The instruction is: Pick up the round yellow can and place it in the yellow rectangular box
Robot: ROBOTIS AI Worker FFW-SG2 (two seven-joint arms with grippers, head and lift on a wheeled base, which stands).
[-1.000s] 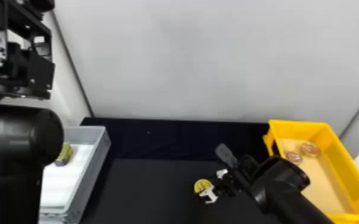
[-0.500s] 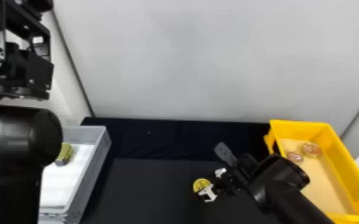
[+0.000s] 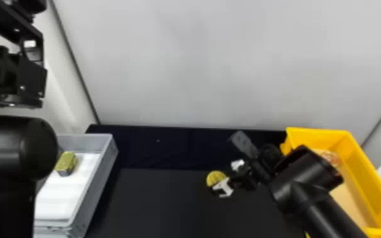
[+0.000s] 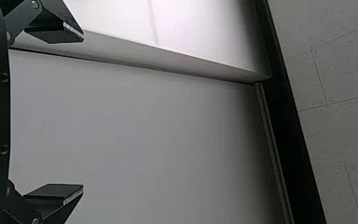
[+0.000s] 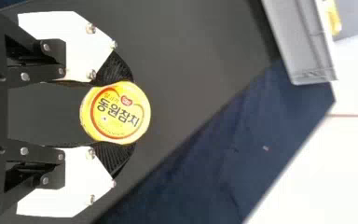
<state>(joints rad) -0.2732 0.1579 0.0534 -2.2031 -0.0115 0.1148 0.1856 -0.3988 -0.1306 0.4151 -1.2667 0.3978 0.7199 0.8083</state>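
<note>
Because its pads (image 5: 115, 69) meet opposite sides of the round yellow can (image 5: 115, 113), the right claw (image 3: 220, 184), parted just can-wide, seems to grip it centrally, face up at the desk (image 3: 161, 202), presumably for flat placing in the yellow rectangular box (image 3: 366, 177).

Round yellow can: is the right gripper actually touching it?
Touching. The right wrist view shows the can between the two fingers of the right gripper, a black pad meeting it on each of two opposite sides, with no gap.
</note>
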